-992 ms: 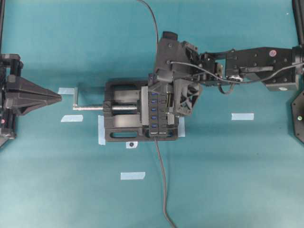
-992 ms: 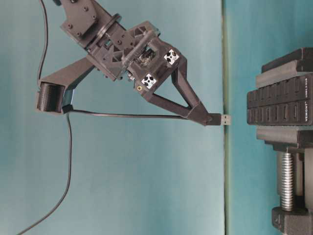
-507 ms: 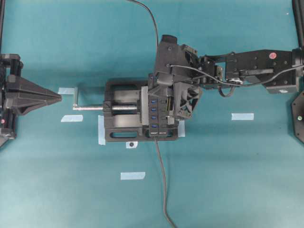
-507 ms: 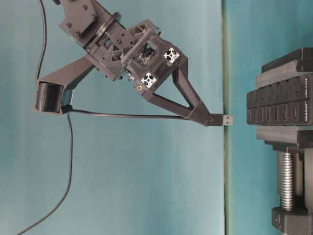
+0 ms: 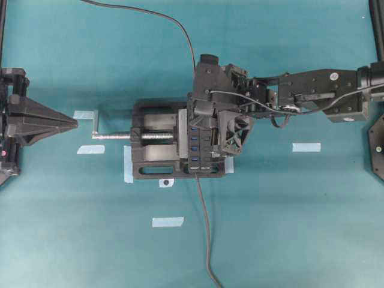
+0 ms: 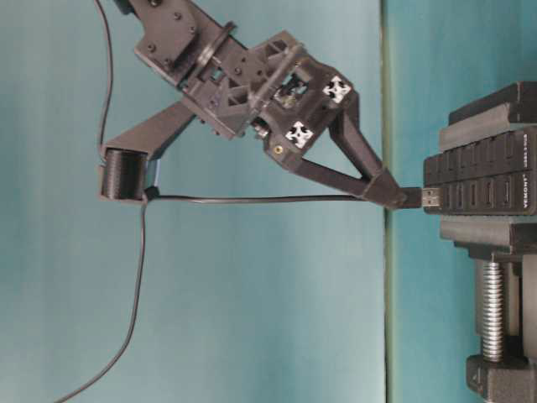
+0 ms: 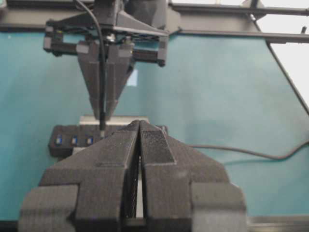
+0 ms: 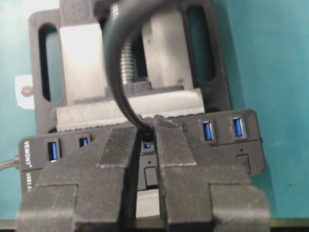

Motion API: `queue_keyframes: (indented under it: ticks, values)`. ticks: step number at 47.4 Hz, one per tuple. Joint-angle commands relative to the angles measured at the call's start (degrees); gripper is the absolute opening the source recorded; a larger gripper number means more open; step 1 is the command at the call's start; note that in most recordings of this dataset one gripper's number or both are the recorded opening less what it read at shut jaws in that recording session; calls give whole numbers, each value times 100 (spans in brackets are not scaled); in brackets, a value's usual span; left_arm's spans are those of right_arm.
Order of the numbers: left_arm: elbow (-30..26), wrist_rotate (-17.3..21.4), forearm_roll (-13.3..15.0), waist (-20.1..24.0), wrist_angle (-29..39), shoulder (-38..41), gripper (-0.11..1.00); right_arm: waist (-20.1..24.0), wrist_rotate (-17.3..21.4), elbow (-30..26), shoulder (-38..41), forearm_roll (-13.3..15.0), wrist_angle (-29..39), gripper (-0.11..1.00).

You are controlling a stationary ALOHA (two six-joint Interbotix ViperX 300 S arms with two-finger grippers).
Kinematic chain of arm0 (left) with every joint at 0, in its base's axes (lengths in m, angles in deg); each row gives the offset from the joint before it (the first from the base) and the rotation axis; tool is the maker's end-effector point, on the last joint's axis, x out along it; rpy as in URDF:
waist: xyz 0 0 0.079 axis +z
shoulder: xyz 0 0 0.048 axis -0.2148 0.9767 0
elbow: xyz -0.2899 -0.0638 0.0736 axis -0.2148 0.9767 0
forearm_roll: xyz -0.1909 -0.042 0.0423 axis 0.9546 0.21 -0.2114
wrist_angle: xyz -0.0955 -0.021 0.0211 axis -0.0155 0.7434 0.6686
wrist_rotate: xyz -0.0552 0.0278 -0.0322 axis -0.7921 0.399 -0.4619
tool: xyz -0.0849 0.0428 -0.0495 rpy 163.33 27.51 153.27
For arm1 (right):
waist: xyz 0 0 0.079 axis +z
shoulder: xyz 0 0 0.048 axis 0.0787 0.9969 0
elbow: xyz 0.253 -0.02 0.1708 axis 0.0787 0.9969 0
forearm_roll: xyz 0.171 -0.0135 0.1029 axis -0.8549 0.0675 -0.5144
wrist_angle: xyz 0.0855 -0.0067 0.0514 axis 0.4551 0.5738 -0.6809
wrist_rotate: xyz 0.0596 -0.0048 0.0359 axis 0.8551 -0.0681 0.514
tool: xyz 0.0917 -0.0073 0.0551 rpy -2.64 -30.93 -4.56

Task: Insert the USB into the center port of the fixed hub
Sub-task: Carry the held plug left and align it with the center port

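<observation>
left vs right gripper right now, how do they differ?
The right gripper is shut on the USB, its tip at the fixed hub; the left gripper is shut on nothing. The right points down over the vise; the left lies level, off beside the vise's handle. Both are black, jaws together.

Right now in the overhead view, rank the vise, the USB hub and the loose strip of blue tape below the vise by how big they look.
Largest to smallest:
1. the vise
2. the USB hub, though the right gripper covers its upper end, so its full length is unsure
3. the loose tape strip
</observation>
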Motion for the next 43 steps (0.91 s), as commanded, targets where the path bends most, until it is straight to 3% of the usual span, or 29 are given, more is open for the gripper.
queue_keyframes:
  ticks: [1,43]
  values:
    - [-141,-9,-9,9,-26,35,1,26,62,-44,-79,-18,-53,7]
    - [-132,-9,-9,0,-35,26,1,35,79,-9,44,-18,-132,8]
